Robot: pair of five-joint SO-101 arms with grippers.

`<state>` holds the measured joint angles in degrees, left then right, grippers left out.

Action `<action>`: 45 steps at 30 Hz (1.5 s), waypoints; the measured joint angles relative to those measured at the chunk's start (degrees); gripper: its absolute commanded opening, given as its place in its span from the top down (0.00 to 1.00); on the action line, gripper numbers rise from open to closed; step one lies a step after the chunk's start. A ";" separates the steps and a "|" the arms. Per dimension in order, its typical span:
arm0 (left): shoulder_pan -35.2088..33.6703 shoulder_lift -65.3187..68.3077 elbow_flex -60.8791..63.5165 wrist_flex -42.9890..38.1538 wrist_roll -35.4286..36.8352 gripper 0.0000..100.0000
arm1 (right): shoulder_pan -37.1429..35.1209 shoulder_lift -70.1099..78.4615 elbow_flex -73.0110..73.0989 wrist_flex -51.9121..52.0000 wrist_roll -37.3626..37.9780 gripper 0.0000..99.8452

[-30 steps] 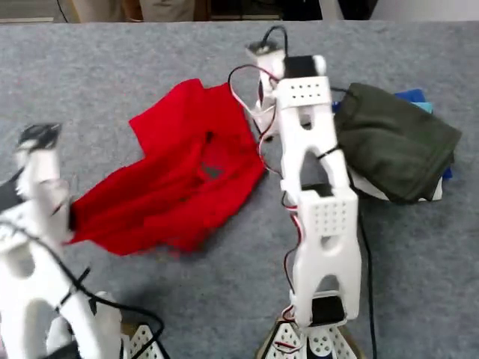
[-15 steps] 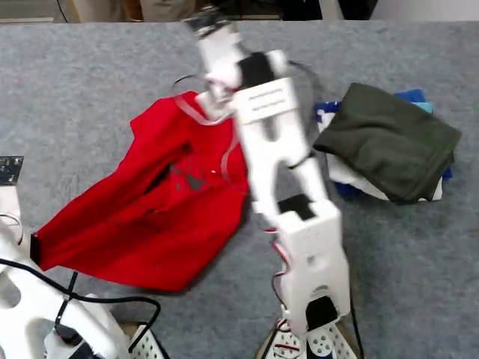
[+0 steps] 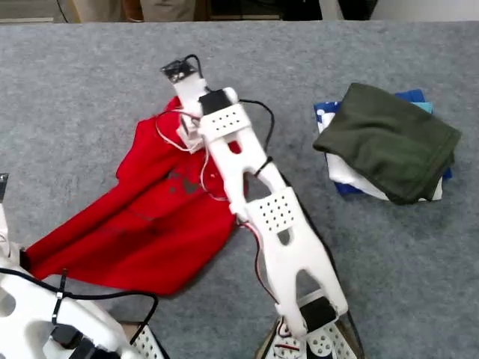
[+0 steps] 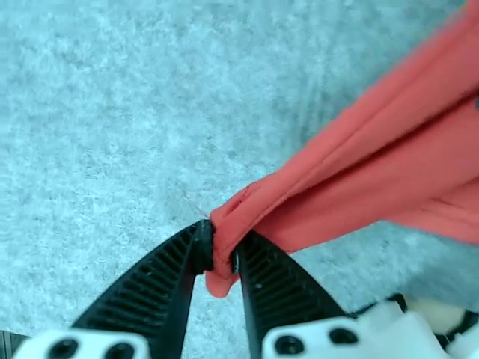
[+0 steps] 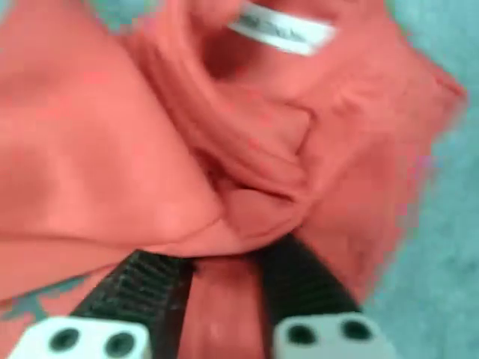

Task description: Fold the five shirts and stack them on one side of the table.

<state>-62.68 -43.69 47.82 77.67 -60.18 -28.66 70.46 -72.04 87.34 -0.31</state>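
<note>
A red shirt (image 3: 150, 217) lies stretched slantwise across the grey table, from upper middle to lower left. My right gripper (image 3: 185, 134) is at the shirt's far end, shut on bunched red cloth (image 5: 112, 149) beside the collar with its white label (image 5: 281, 31); the gripper (image 5: 224, 292) has fabric squeezed between its black fingers. My left gripper (image 3: 25, 258) is at the shirt's near left corner. Its fingers (image 4: 222, 258) are shut on a pinched fold of the shirt (image 4: 374, 172), which runs taut away from it.
A stack of folded shirts sits at the right side, a dark green one (image 3: 389, 142) on top of white and blue ones (image 3: 340, 176). The right arm (image 3: 277, 224) crosses the table's middle. Bare grey table (image 3: 75, 82) lies at far left.
The right arm swung left across the table and came down, closing its gripper on the shirt's collar end. The left gripper drew the other corner toward the near left edge, stretching the shirt out.
</note>
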 measured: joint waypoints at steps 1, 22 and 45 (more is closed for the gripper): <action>-0.18 0.00 0.09 -1.05 -0.09 0.98 | 0.44 0.79 -2.02 3.08 0.26 1.00; 9.93 0.00 0.18 -3.69 -0.09 0.98 | 17.32 -49.23 64.88 13.89 18.29 1.00; 11.69 0.00 2.90 -3.69 -0.09 0.98 | -0.35 -38.15 18.55 4.84 6.86 0.78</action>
<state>-50.99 -43.69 50.73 73.98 -60.26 -29.01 32.31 -53.49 92.18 6.55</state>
